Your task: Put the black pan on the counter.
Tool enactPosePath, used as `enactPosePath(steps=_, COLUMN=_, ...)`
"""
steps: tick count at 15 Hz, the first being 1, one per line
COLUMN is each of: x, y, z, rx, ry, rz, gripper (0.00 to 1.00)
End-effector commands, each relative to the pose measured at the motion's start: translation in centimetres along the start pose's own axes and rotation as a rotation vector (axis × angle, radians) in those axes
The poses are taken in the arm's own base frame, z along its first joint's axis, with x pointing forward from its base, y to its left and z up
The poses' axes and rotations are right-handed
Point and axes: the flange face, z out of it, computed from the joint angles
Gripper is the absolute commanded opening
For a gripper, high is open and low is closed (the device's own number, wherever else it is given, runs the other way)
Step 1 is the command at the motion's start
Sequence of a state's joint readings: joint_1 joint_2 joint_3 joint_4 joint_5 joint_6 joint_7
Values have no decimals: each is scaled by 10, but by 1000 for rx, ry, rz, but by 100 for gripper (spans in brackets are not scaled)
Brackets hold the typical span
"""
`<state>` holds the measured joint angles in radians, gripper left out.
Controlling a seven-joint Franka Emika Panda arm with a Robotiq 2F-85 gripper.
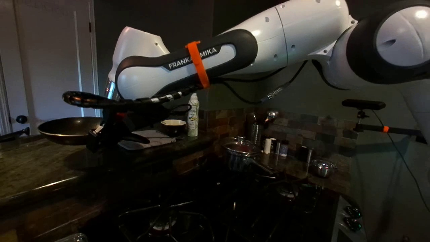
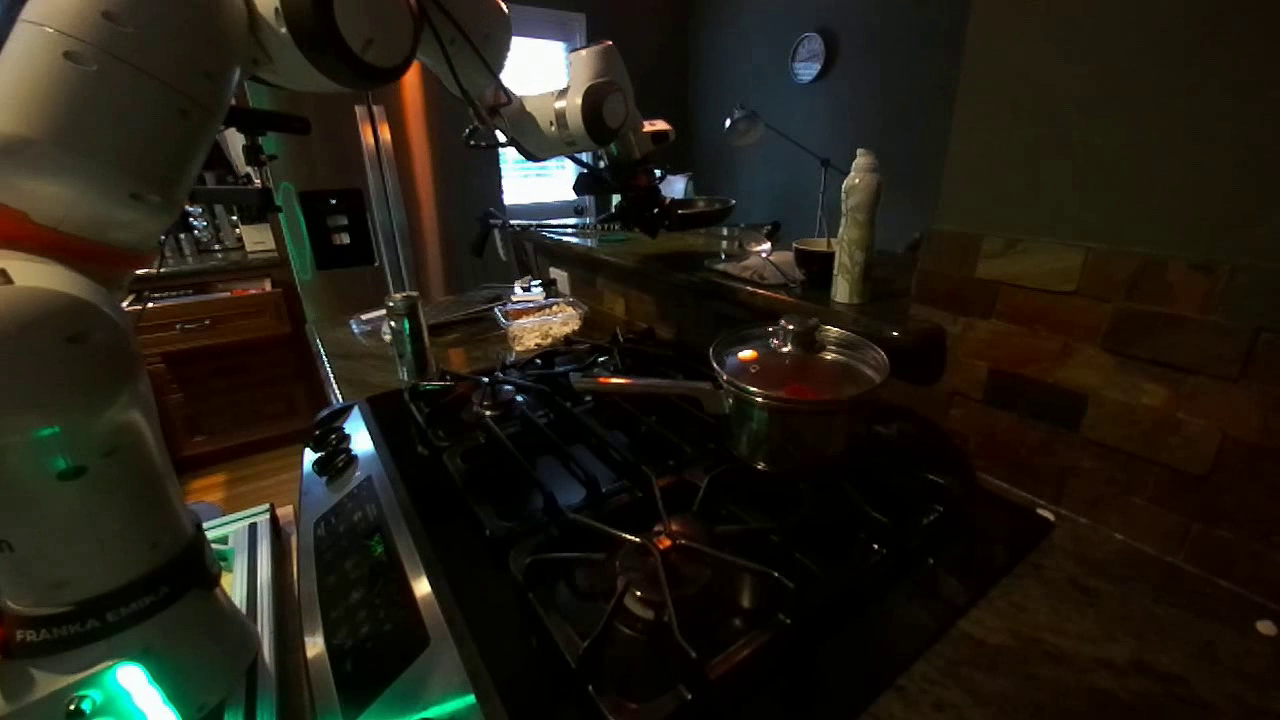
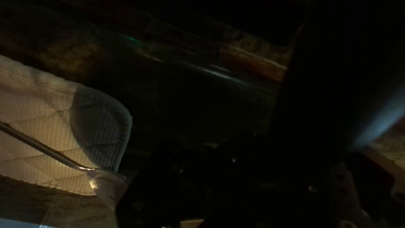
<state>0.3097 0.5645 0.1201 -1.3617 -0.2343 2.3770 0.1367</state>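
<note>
Arm [image 1: 231, 53] stretched out, bent down over ctr [image 1: 33, 164], claw [image 1: 99, 134] clamped on hndl [image 1: 137, 137] of blk pan [image 1: 65, 129].

Frying pan [image 1: 69, 127]: black, pale-gleaming rim.
Bench [image 1: 30, 168]: dark stone, speckled brown-green.
Robot arm [image 1: 265, 43]: white, black panels, white lettering on black.
Strap [image 1: 198, 64]: plain orange.
Quilted pad [image 3: 38, 104]: cream, finely ribbed, crossed by stitched lines.
Bowl [image 1: 173, 128]: dark outside, cream inside.
Spray bottle [image 1: 193, 116]: pale, green-patterned.
Saucepan [image 2: 780, 430]: silver-toned.
Glass lid [image 2: 825, 370]: clear.
Stovetop [image 2: 870, 600]: plain black.
Backsplash [image 1: 302, 129]: rectangular stones in rust, brown and grey.
</note>
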Motion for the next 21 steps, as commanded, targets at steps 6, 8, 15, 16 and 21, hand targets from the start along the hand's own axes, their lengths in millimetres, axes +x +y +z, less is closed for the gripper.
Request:
enactPosePath(steps=6, x=27, y=-17, z=38, rx=12, ry=13, rz=-5, gripper=0)
enactPosePath(steps=8, x=29, y=-24, z=44, rx=14, ry=4, rz=-14, gripper=0)
enactPosePath(steps=15, x=36, y=-30, z=46, rx=4, ry=-39, rz=-10, gripper=0)
enactPosePath(steps=16, x=37, y=-29, z=45, rx=-6, ry=-45, rz=-12, gripper=25)
enactPosePath(steps=21, x=41, y=-24, z=40, rx=-28, ry=-68, rz=-10, gripper=54)
